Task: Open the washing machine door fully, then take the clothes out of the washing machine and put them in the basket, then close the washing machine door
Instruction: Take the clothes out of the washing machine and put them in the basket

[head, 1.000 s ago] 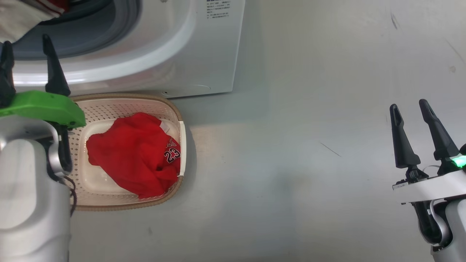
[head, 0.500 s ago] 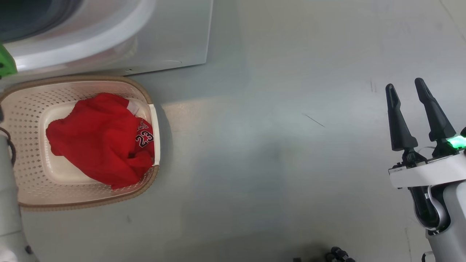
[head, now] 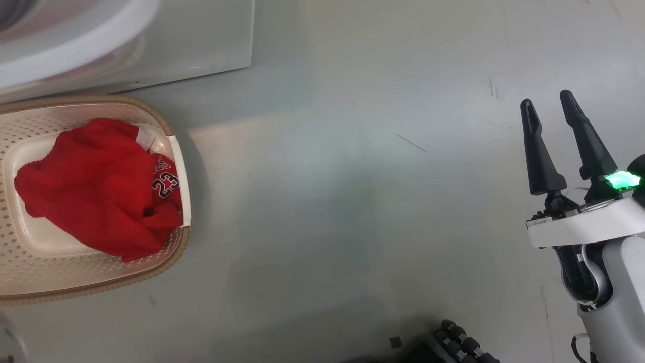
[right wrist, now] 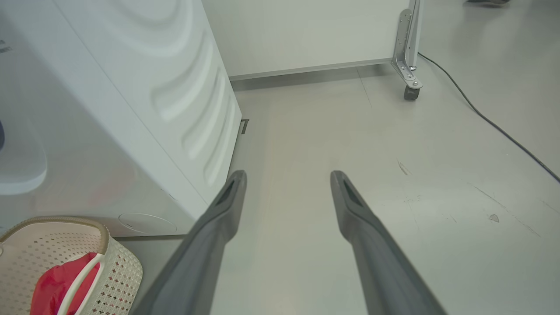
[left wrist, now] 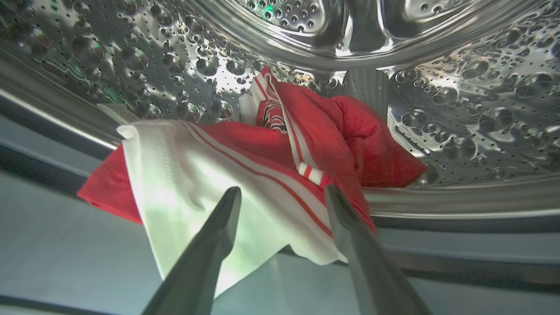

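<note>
The left gripper [left wrist: 282, 190] is hanging released, fingers spread, pointing into the drum [left wrist: 481, 109] of the washing machine [head: 201, 45]. The red-and-white garment [left wrist: 210, 175] is lying straight ahead, just past the tips, its white panel spilling over the drum lip and stretching crosswise to the fingers. The right gripper [head: 545, 97], likewise spread and empty, is hovering over the floor [head: 352, 201], well apart. The red jersey [head: 90, 186] is sitting in the basket [head: 171, 257].

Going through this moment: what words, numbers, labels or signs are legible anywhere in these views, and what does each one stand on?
"23": digits on the red jersey lying in the basket.
Curved lettering just above the 23: partly folded under, not readable.
Dark print on the red-and-white garment in the drum: crumpled, not readable.
No other legible text.
</note>
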You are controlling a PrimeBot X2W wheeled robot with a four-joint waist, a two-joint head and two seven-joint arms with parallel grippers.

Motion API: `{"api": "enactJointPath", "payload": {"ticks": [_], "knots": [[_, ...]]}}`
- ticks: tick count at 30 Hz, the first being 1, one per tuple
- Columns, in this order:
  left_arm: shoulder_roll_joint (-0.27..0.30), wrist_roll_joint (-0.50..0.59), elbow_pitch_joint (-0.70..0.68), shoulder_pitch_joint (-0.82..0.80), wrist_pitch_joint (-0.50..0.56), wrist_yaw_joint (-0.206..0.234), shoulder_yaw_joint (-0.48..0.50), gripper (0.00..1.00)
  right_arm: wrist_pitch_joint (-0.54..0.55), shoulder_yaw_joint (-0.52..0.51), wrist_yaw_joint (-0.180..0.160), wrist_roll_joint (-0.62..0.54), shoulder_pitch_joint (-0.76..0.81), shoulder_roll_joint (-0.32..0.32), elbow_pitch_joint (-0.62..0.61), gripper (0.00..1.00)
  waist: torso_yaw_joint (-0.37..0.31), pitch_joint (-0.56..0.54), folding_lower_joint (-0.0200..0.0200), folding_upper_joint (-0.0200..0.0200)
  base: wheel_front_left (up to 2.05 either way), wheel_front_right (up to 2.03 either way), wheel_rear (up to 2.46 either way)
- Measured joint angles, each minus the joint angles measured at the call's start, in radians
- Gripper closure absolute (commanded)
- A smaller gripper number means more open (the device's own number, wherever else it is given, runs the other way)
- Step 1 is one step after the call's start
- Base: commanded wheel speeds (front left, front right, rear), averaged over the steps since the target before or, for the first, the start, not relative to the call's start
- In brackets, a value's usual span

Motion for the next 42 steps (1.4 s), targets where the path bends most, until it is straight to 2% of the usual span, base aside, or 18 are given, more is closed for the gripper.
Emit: {"api": "enactJointPath", "payload": {"ticks": [8,25,26,27,28,35,42], "knots": [[0.003,0.098,0.034,-0.013,0.087,0.000,-0.017,0.00,0.000,0.001,0.000,0.007,-0.013,0.003,0.010,0.00,-0.017,0.013,-0.0001,0.0000,0.00,0.00,0.00],[0.002,0.179,0.040,-0.056,0.157,0.000,0.025,0.00,0.000,0.015,0.000,0.028,-0.045,0.012,0.004,0.00,-0.033,0.022,-0.0001,0.0000,0.00,0.00,0.00],[0.000,0.183,0.041,-0.056,0.157,0.000,0.026,0.10,0.000,0.016,0.000,0.028,-0.048,0.011,0.003,0.00,-0.033,0.021,-0.0001,0.0000,0.00,0.00,0.00],[-0.003,0.186,0.043,-0.056,0.158,0.000,0.027,0.63,0.000,0.017,0.000,0.028,-0.050,0.011,0.003,0.00,-0.033,0.021,-0.0001,0.0000,0.00,0.00,0.00],[-0.008,0.187,0.045,-0.056,0.161,0.000,0.028,1.00,0.000,0.017,0.000,0.028,-0.050,0.010,0.002,0.00,-0.033,0.020,-0.0001,0.0000,0.00,0.00,0.00],[-0.043,0.188,0.072,-0.056,0.164,0.000,0.025,1.00,0.000,0.014,0.000,0.028,-0.050,0.009,0.003,0.00,-0.028,0.004,-0.0001,0.0000,0.00,0.00,0.00],[-0.058,0.187,0.076,-0.054,0.106,0.000,0.030,1.00,0.000,0.013,0.000,0.024,-0.050,0.003,0.005,0.00,-0.016,-0.025,-0.0001,0.0000,0.00,0.00,0.00]]}}
